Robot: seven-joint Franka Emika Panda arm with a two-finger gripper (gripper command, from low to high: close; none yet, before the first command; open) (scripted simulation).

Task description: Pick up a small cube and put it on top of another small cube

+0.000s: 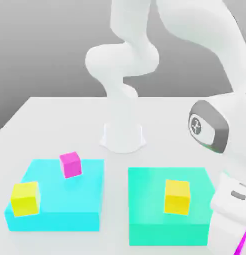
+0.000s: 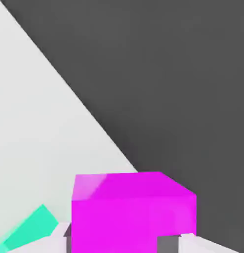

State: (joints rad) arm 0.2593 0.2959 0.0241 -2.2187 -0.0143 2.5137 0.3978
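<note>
White worktop (image 1: 55,112) carries, from the exterior view's left, a cyan block (image 1: 60,199) with a yellow cube (image 1: 25,198) at its 8 o'clock corner and a pink cube (image 1: 70,165) at its 12 o'clock edge. Next comes a teal block (image 1: 145,209) bearing another yellow cube (image 1: 177,196). My claw (image 2: 125,243) grips the second pink cube (image 2: 131,212) between closed fingers (image 2: 55,241). I judge it the carrying step; next I must travel over and align above the resting pink cube.

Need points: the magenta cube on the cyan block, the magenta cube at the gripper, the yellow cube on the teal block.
Small magenta cube on the flat cyan block (image 1: 70,165): exterior view, front face.
Small magenta cube at the gripper (image 2: 129,217): hand view, near face.
Yellow cube on the flat teal block (image 1: 176,197): exterior view, front face.
</note>
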